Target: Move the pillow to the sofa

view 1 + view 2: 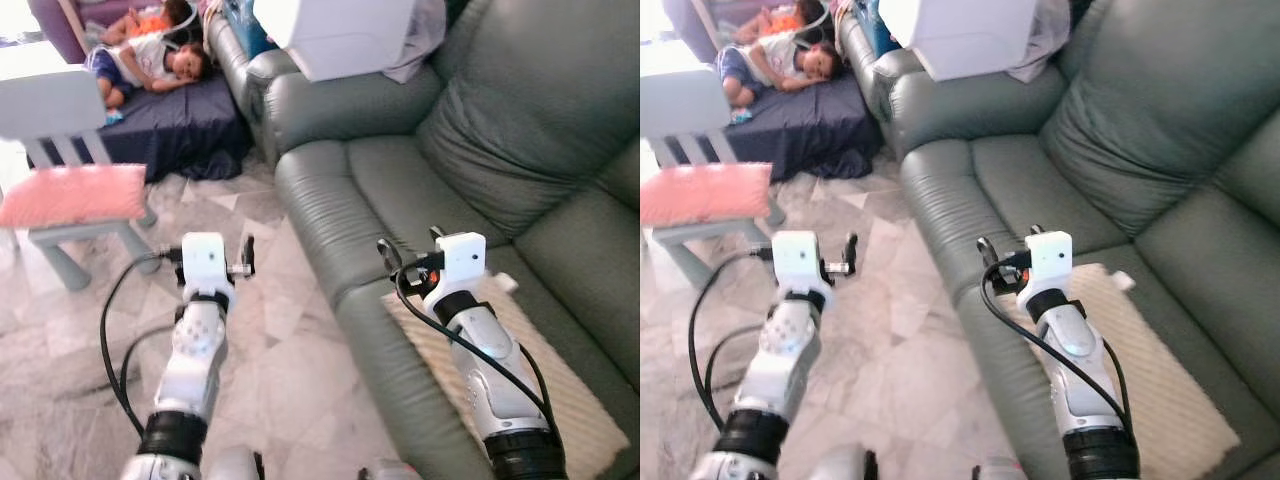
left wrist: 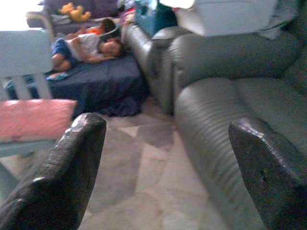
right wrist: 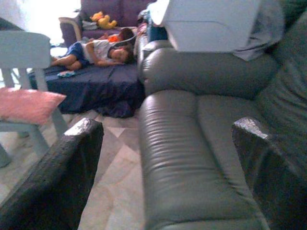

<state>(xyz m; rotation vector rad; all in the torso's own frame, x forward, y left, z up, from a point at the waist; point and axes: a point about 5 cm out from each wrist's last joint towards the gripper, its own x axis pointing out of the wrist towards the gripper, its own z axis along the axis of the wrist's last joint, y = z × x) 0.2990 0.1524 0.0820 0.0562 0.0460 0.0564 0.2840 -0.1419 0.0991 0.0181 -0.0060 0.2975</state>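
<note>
A pink pillow (image 1: 72, 194) lies on the seat of a small pale chair (image 1: 60, 110) at the left, across the tiled floor from me. The grey-green leather sofa (image 1: 400, 190) runs along the right. My left gripper (image 1: 247, 255) is raised over the floor, open and holding nothing, a good way short of the pillow. In the left wrist view its fingers (image 2: 81, 143) stand wide apart, with the pillow (image 2: 33, 117) beyond them. My right gripper (image 1: 410, 243) is open and bare above the sofa seat's front edge. The right wrist view shows the pillow (image 3: 26, 104) far off.
A person (image 1: 150, 60) lies on a dark blue mattress (image 1: 180, 120) on the floor behind the chair. A white box (image 1: 340, 35) rests on the sofa's armrest. A beige mat (image 1: 560, 390) covers the near seat. Marble floor (image 1: 290, 330) separates chair and sofa.
</note>
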